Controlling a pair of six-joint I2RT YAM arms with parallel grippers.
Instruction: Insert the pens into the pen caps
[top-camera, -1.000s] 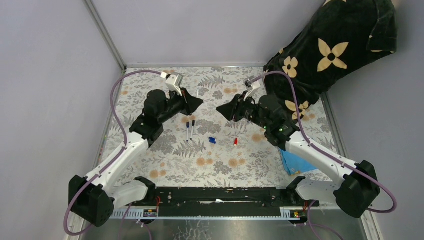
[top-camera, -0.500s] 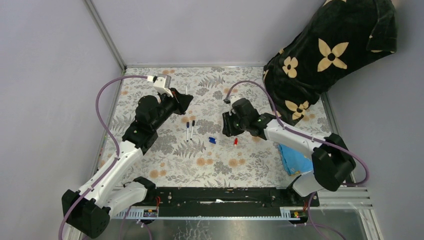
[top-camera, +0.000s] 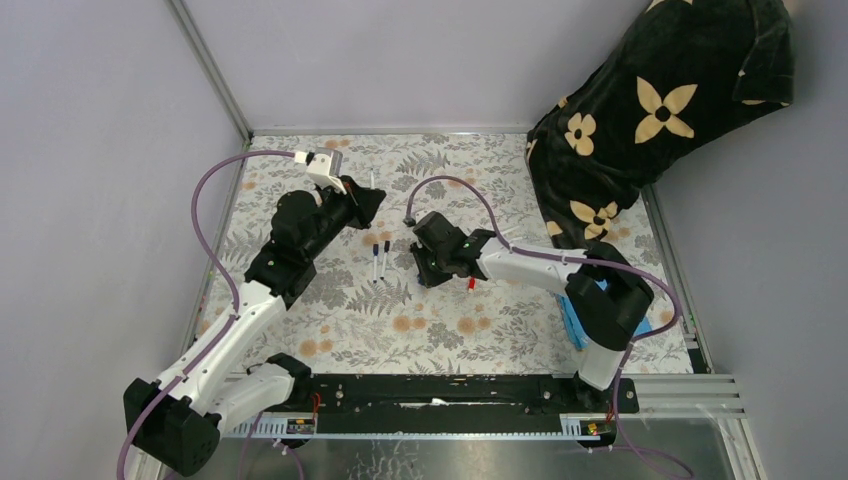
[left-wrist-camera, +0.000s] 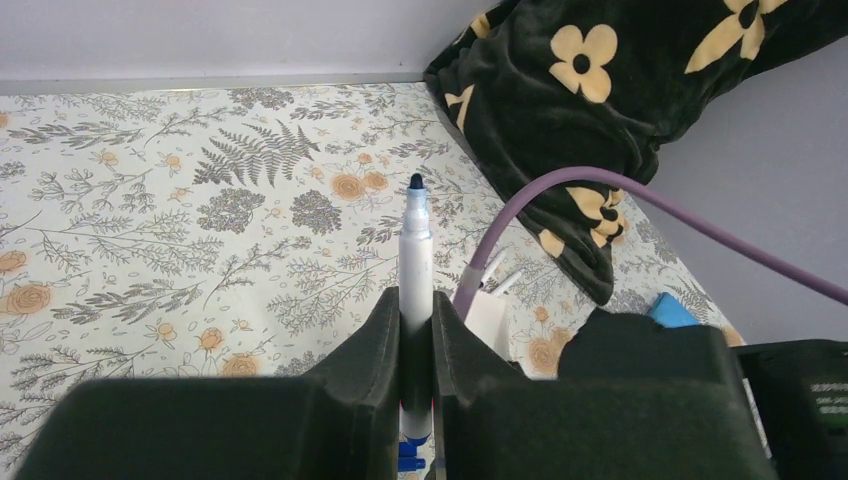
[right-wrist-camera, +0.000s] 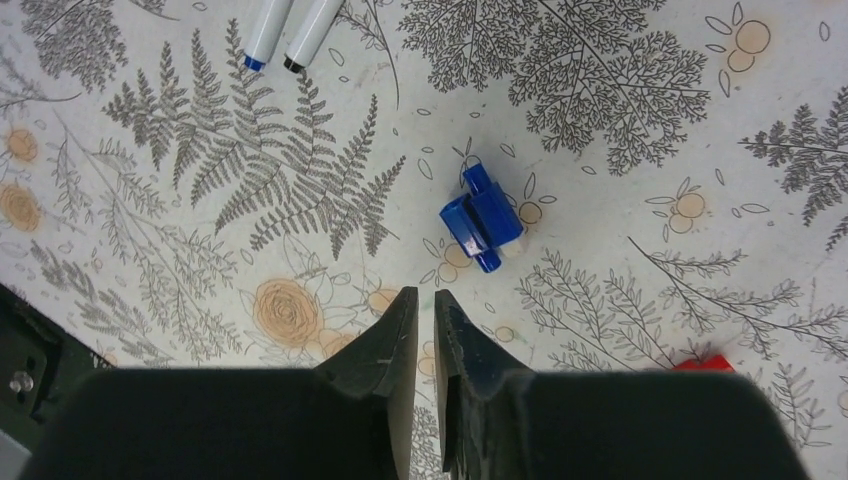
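Clamping slim white pen — left end effector; right end effector, fingers together

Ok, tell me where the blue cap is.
In the right wrist view, the blue cap lies ahead of the right gripper, between the two pens and the red cap.

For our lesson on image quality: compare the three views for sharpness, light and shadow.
Top external: soft, even light, sharp all over, only faint shadows. Left wrist: the held pen is crisp, while the left fingers are a dark mass without detail. Right wrist: the blue cap and fern print are sharp, and the right fingers are likewise underexposed.
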